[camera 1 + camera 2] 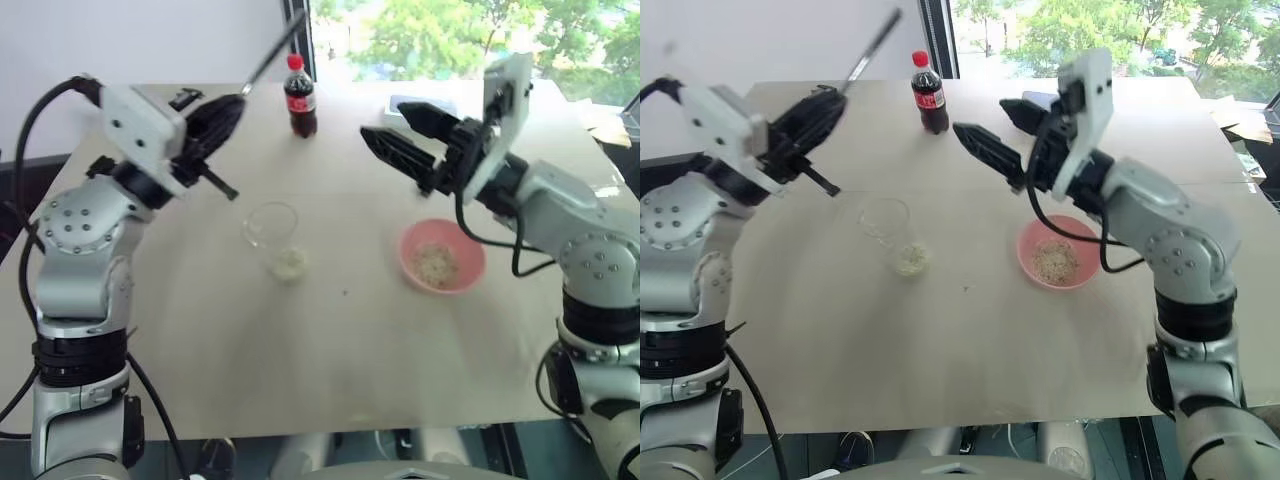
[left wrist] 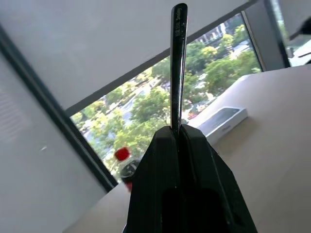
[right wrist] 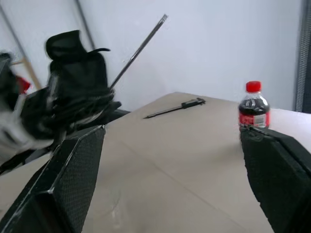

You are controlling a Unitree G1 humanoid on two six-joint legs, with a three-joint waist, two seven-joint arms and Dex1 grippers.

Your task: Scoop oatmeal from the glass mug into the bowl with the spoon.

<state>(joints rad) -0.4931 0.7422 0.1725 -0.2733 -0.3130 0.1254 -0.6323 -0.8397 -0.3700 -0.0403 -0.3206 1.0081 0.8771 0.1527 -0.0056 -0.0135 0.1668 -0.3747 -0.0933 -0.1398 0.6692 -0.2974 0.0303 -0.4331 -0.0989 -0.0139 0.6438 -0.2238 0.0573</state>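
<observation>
A: Left eye view, item one: spoon (image 1: 270, 55)?
B: Slim, dark-glinting handle, sticking up from the left gripper (image 1: 232, 108), whose fingers are clamping it above the table (image 1: 330, 350).
A: Right gripper (image 1: 395, 135)?
B: Fingers standing apart, holding nothing.
A: Labels?
B: Cola bottle (image 1: 300, 98) is wearing a red label; lettering unreadable.

Cola bottle (image 1: 300, 97), caliper (image 3: 175, 108), white box (image 2: 221, 120) on table (image 1: 330, 340)
</observation>
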